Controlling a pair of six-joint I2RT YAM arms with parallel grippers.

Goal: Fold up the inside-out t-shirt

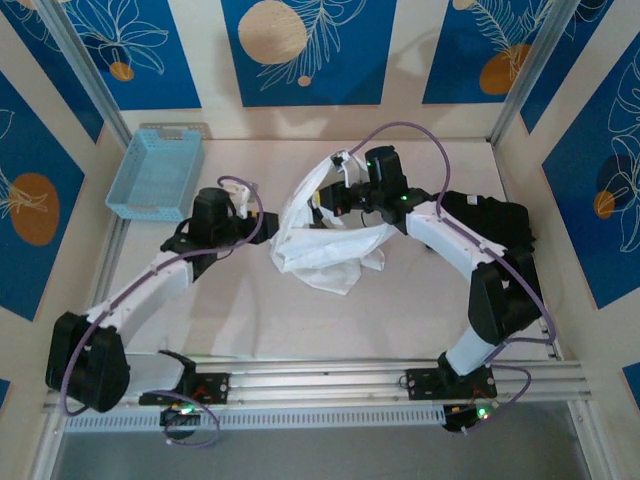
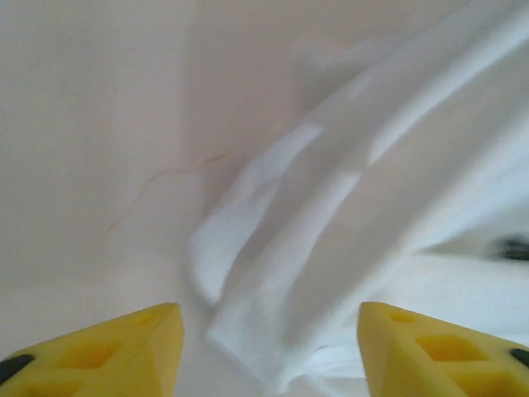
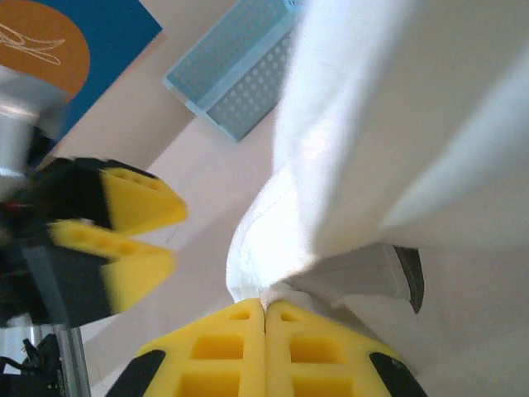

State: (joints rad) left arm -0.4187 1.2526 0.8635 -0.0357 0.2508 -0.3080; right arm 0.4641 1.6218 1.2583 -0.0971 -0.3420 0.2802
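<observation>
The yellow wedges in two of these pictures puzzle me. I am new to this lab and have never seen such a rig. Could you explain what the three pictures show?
This is a robot with two arms bolted to the near edge of a table. The overhead picture looks down from above and behind the arms. The other two pictures come from a small camera on each wrist. The yellow wedges are the left arm's fingers in one picture and the right arm's fingers in the other. On the table lie a crumpled white t-shirt and, at the far left, a light blue basket. The right arm's fingers are shut on a fold of the t-shirt and hold that part raised. The left arm's fingers stand apart over the shirt's edge, gripping nothing.
</observation>
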